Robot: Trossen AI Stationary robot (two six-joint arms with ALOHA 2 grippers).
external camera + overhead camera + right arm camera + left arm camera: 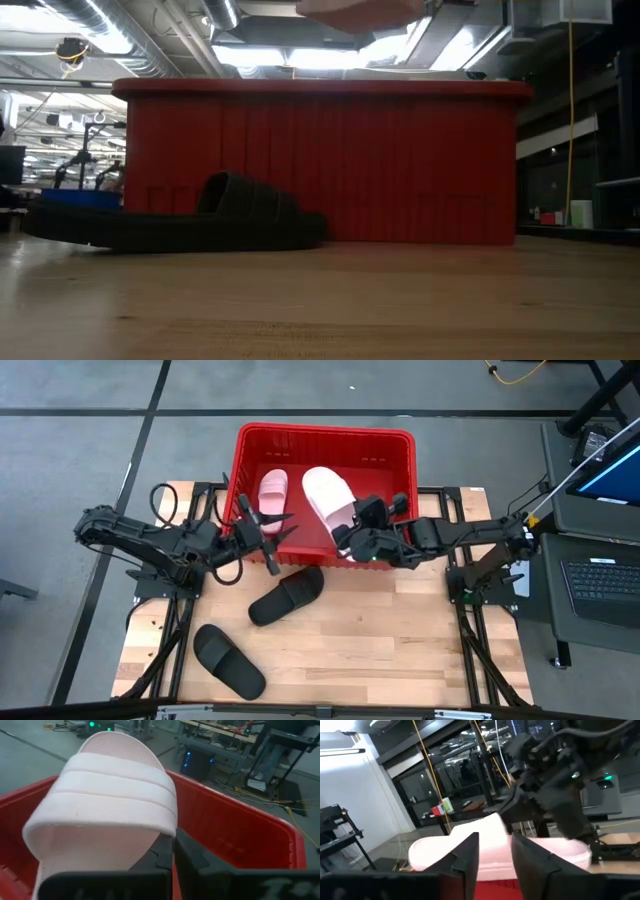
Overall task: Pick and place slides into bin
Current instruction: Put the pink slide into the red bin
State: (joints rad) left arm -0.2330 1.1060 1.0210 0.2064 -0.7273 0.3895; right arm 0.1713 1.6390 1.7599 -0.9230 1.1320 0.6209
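Pinching a ribbed pink slide [328, 496] over the red lattice bin [325, 435], right gripper [352, 540] is clamped; left gripper [277, 530] gapes empty; black slides [287, 596] lie on wood.

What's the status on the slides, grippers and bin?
Right gripper shut on pink slide above bin. Left gripper open at bin's near-left wall; other pink slide inside. Two black slides on table. Nothing blocking.

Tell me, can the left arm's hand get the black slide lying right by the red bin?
Probably yes. The left hand is open and empty at the bin's near edge, and the black slide lies uncovered on the table just beside it.
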